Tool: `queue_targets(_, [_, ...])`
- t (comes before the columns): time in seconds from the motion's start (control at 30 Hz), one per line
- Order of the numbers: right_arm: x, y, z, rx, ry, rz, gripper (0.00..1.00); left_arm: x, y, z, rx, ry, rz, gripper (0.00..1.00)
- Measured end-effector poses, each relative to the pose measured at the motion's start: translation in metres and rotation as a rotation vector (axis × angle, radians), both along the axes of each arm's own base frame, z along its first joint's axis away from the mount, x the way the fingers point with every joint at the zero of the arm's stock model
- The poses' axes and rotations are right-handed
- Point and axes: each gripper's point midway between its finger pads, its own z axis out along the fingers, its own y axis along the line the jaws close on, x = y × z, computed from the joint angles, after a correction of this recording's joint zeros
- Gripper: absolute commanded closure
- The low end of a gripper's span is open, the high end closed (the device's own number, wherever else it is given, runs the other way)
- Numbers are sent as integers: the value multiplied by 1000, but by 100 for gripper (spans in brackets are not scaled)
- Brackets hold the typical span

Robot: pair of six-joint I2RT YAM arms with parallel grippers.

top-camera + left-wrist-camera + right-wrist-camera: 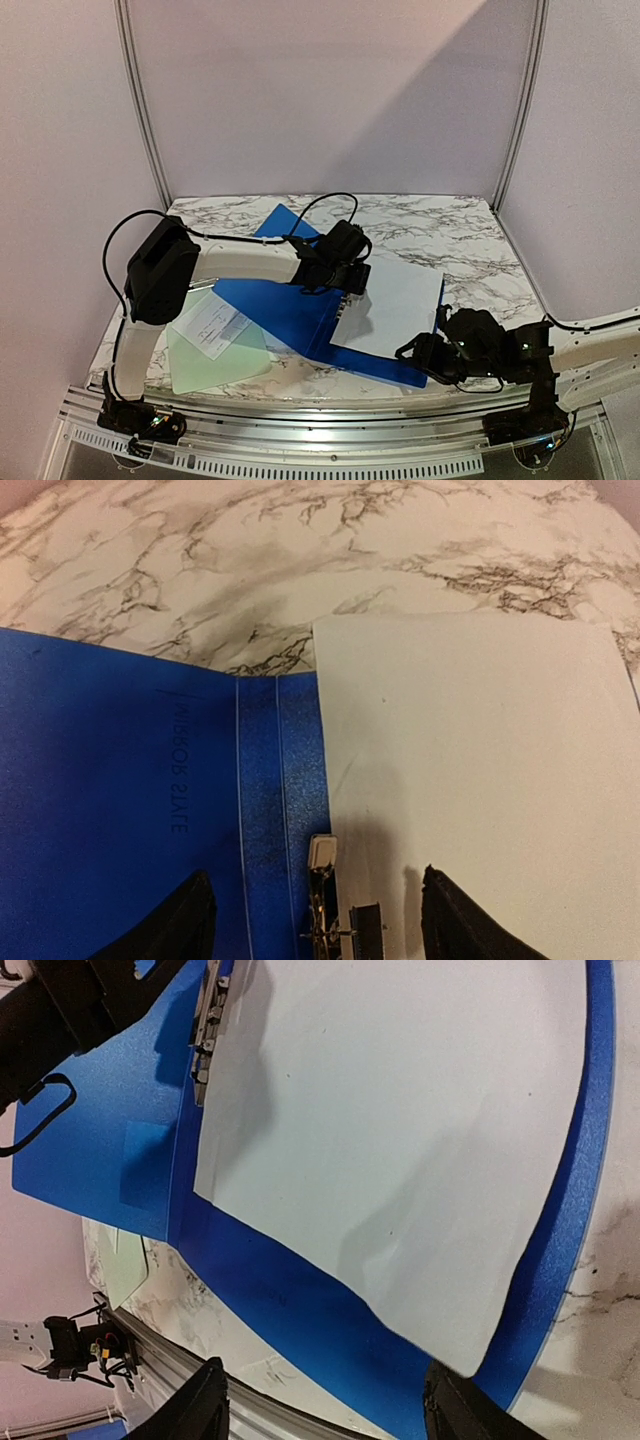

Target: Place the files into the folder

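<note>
The blue folder (275, 305) lies open on the marble table. The large white sheet (395, 300) lies on its right half, its edge beside the metal clip (322, 905) at the spine. My left gripper (345, 288) hovers over the clip, open and empty, with the clip between its fingers (185, 925). My right gripper (412, 352) is open and empty over the folder's near right corner, just above the sheet's corner (470, 1355). The smaller printed slip (212, 325) lies left of the folder, off it.
A pale green sheet (222, 362) lies under the slip at the table's front left. The metal table rail (320, 440) runs along the near edge. Frame posts (145, 110) and white walls stand behind. The left arm's cable (325, 205) loops over the folder's far part.
</note>
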Motion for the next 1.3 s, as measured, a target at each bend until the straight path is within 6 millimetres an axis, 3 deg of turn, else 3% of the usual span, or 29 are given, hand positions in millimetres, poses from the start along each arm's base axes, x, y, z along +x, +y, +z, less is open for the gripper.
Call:
queue_targets(0.3, [-20,12,19,-68,-19,154,24,0,0,0,0,0,0,30])
queue_targets(0.43, [-21,10,24,-119,-53,208,23,0,0,0,0,0,0,30])
queue_targets(0.5, [-17,12,35,-145,-99,230,23,0,0,1,-1,0,1,30])
queue_targets(0.67, [11,31,88,-155,-278,237,26,0,4,12,-14,-8,3,30])
queue_targets(0.73, [23,35,96,-157,-325,236,27,1,5,23,-30,-19,4,30])
queue_targets(0.97, [68,23,91,-235,-395,196,27,-2,16,54,-59,-49,4,30])
queue_targets(1.13, [108,11,89,-194,-363,168,27,-5,26,67,-68,-58,0,32])
queue_targets(1.3, [147,18,94,-114,-324,187,27,-11,35,73,-75,-53,-15,33])
